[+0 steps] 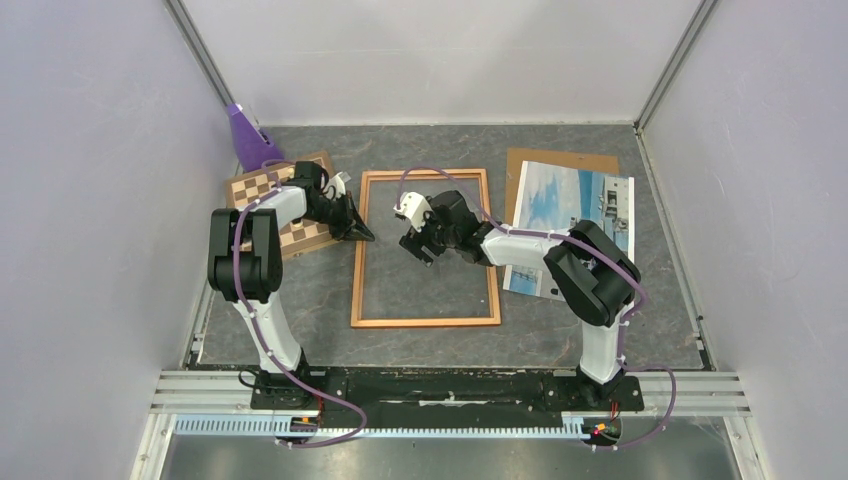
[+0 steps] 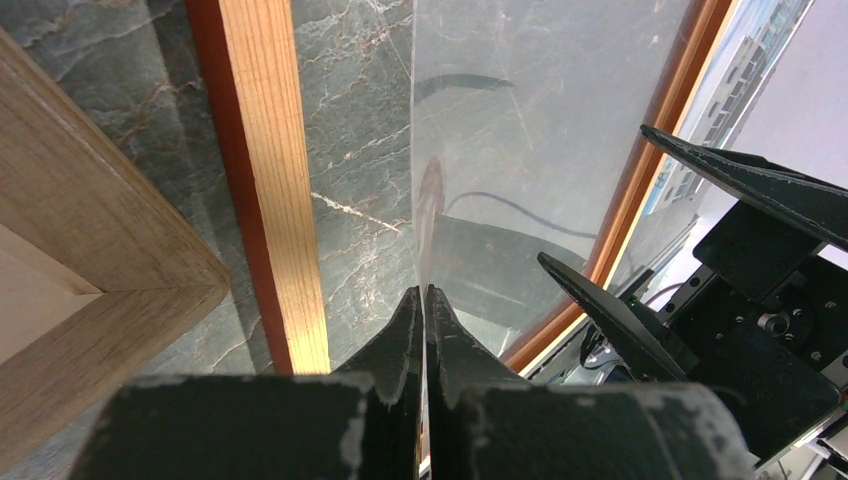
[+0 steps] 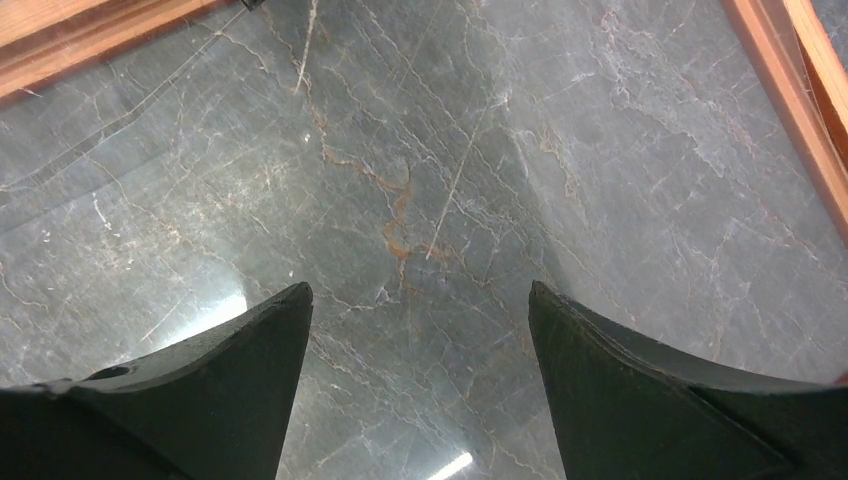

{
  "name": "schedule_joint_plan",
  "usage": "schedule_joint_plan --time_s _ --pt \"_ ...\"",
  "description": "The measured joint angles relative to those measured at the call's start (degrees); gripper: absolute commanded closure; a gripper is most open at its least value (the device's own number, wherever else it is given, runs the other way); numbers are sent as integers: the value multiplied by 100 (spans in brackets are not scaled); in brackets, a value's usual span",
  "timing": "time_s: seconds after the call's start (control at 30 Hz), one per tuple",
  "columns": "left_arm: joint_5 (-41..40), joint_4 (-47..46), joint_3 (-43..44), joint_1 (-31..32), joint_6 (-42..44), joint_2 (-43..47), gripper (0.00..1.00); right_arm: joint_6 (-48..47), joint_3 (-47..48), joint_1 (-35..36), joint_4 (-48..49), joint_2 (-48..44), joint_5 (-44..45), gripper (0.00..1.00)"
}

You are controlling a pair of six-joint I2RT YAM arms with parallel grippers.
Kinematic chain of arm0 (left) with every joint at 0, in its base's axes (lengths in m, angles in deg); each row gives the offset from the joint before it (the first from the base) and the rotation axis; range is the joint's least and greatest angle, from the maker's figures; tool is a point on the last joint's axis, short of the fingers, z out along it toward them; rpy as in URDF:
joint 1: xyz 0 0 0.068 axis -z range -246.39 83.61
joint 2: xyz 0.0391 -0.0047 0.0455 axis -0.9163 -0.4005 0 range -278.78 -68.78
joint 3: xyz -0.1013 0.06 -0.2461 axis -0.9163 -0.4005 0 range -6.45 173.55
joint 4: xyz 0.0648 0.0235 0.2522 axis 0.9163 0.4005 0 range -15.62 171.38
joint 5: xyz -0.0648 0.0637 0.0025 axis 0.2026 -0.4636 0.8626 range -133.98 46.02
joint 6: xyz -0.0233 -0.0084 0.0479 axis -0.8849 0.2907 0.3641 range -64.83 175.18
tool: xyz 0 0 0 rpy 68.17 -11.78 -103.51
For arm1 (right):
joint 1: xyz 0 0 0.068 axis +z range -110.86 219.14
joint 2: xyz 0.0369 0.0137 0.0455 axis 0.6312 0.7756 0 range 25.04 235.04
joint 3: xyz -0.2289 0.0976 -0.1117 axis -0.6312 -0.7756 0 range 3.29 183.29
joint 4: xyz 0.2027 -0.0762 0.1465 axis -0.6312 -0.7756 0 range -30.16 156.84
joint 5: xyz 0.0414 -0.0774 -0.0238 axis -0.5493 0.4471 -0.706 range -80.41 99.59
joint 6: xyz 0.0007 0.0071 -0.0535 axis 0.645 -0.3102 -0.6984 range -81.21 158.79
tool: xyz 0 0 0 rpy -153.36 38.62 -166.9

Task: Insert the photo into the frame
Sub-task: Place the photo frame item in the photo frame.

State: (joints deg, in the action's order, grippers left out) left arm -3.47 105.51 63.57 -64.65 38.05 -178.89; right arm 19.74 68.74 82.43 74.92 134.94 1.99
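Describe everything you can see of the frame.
The frame is a large rectangle of thin orange-brown wooden rails, lying flat on the table between the chessboard and the photo. It holds no photo; marbled tabletop shows through. A scratched clear pane spans its opening, left edge apparently raised off the left rail and pinched by the shut left pincer. The open right pincer hovers above the opening.

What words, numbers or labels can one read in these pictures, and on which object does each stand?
No text can be read.
There is no legible writing on the photo, the frame or the chessboard.
Any sign on the building in the photo is too small to tell.
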Motion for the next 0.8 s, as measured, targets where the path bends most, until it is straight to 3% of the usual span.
schedule_joint_plan --time_s 0.8 --pt "20 2 -13 0 -398 0 98 0 2 0 -4 4 66 18"
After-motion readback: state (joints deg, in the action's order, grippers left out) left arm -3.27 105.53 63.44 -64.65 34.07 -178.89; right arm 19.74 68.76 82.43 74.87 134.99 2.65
